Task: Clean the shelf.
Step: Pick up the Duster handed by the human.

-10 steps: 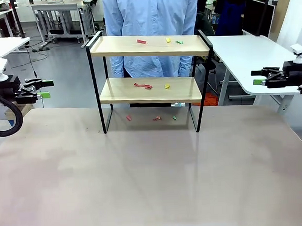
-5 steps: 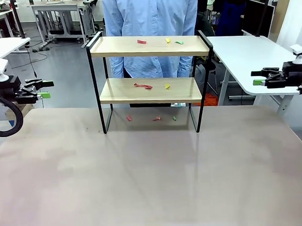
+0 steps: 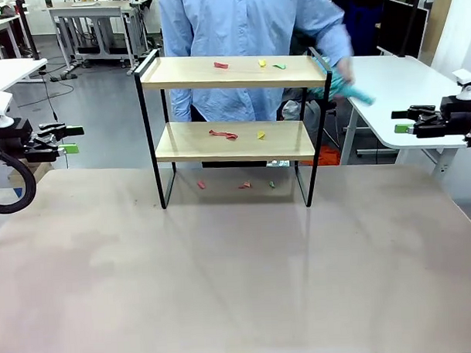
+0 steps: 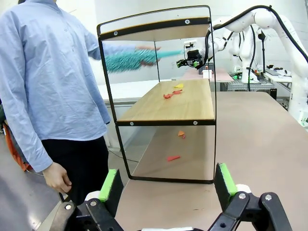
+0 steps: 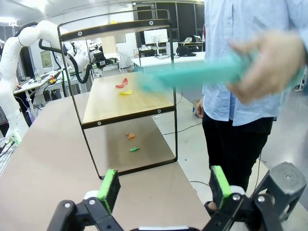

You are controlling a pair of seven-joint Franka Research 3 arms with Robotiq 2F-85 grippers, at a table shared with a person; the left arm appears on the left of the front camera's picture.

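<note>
In the front view the left gripper (image 3: 70, 140) hangs off the table's (image 3: 239, 285) left edge with its jaws apart and nothing between them. The right gripper (image 3: 404, 119) does the same off the right edge, also empty. The shelf (image 3: 193, 72) stands at the far middle of the table, well apart from both. Small coloured scraps (image 3: 223, 134) lie on its two boards, and more lie on the table beneath it. A person (image 3: 238, 37) stands behind it. One hand (image 3: 342, 70) is out past the shelf's right end with a teal duster (image 3: 358, 93), by the look of it, though it is blurred.

The left wrist view looks along the shelf from its end, between wide-open green pads (image 4: 109, 185). Scraps sit on the lower board and on the table below. The duster is below the top board.

In the right wrist view the pads (image 5: 109, 187) are equally wide apart. The blurred hand and duster cross between this gripper and the shelf.

The main risk is probably on the right side: an arm reaching in now could meet that hand. The scraps are thin and flat, so fingers may scrape the board or flick them off. The thin frame could also be knocked and the shelf shifted.
</note>
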